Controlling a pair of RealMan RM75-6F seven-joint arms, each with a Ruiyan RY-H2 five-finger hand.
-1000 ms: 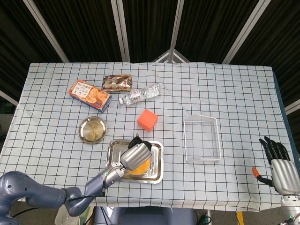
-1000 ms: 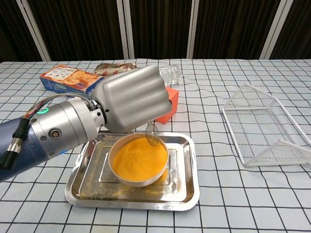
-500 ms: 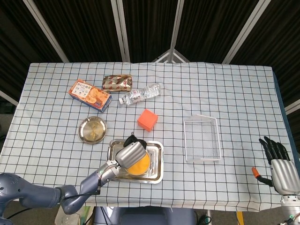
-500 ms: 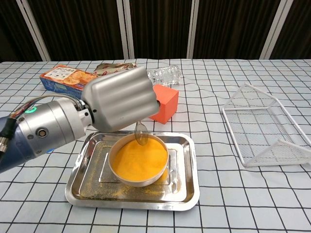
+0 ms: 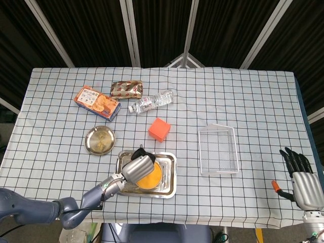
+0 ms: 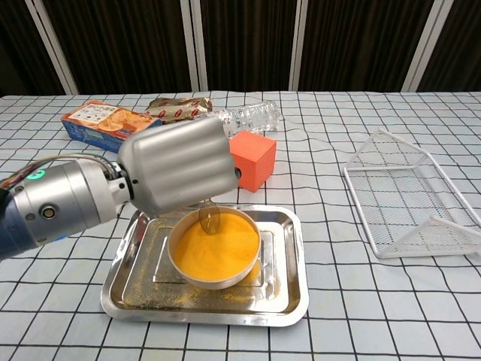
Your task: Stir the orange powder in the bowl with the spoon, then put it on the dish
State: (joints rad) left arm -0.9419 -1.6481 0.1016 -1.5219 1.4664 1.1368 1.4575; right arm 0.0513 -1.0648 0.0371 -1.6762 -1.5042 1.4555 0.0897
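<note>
A white bowl (image 6: 214, 253) (image 5: 150, 175) full of orange powder stands in a steel tray (image 6: 284, 299) (image 5: 170, 183) at the table's front. My left hand (image 6: 174, 167) (image 5: 135, 167) hangs over the bowl's left side and grips a clear spoon (image 6: 209, 217), whose tip points down at the powder's far middle part. The round metal dish (image 5: 99, 139) lies left of and beyond the tray, seen only in the head view. Off the table's right edge my right hand (image 5: 302, 179) stays with fingers spread and holds nothing.
An orange cube (image 6: 252, 159) (image 5: 159, 128) sits just behind the tray. Further back lie a cracker box (image 5: 96, 102), a brown snack packet (image 5: 126, 89) and a plastic bottle (image 5: 151, 102). A white wire basket (image 5: 218, 149) (image 6: 409, 203) stands to the right.
My left hand has slid leftward over the bowl, carrying the spoon from the bowl's right side to its middle. The right hand has not moved.
</note>
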